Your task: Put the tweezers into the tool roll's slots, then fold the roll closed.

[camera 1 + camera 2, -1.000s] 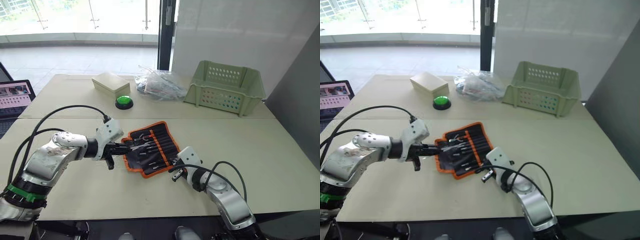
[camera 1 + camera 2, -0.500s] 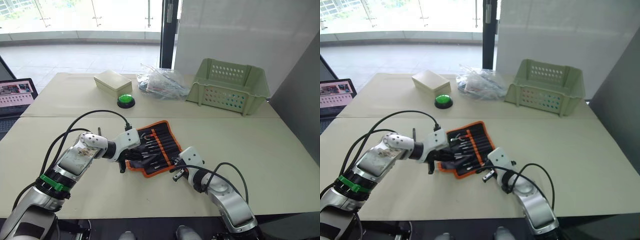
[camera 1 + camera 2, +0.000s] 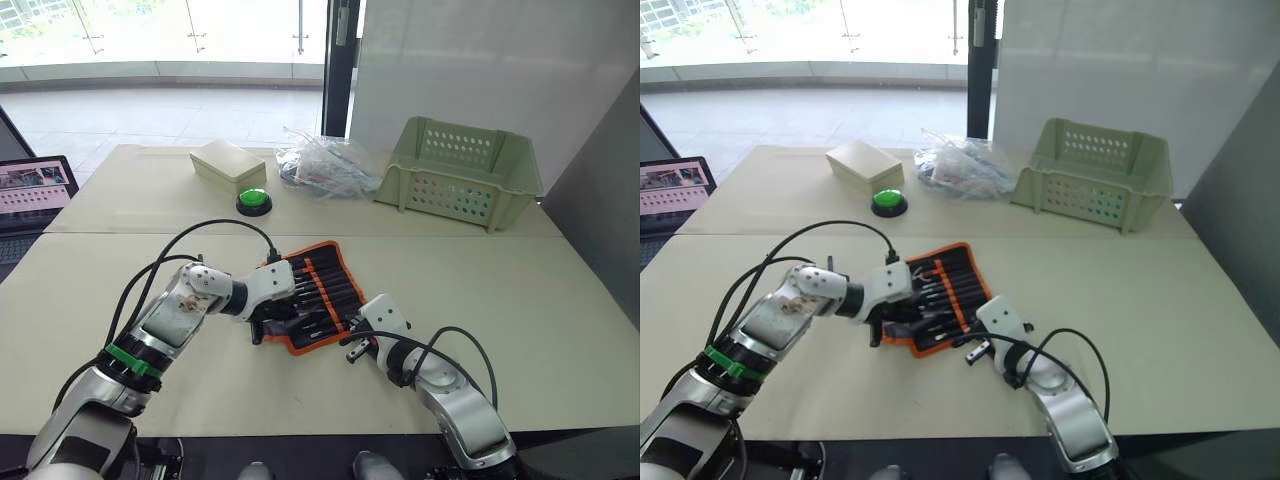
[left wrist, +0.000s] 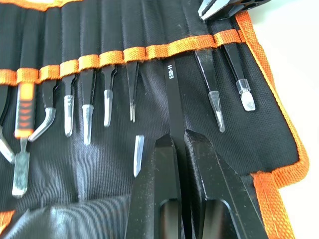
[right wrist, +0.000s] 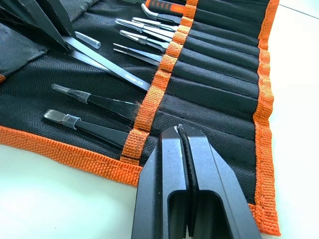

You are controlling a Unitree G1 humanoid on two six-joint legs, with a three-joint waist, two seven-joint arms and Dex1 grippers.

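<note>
The tool roll [image 3: 318,292] lies open on the table, black with orange trim. My left gripper [image 4: 179,144] is shut on one long black pair of tweezers [image 4: 170,94], whose far end sits under the orange strip of the slots [image 4: 149,51]. Several other tweezers [image 4: 132,92] stand in neighbouring slots with their tips showing. In the head view the left gripper [image 3: 285,305] is over the roll's near left part. My right gripper [image 5: 180,130] is shut with nothing seen between its fingers, and its tips rest on the roll's near right edge [image 5: 259,149].
A green plastic basket [image 3: 460,170] stands at the back right. A clear plastic bag [image 3: 325,165], a green button [image 3: 253,201] and a beige box [image 3: 227,165] sit at the back. A laptop [image 3: 35,190] is at the far left. A loose clear cap [image 4: 138,155] lies on the roll.
My left arm has reached further right over the roll, carrying the tweezers toward the slots. The right arm has stayed put. The head camera shifted slightly.
</note>
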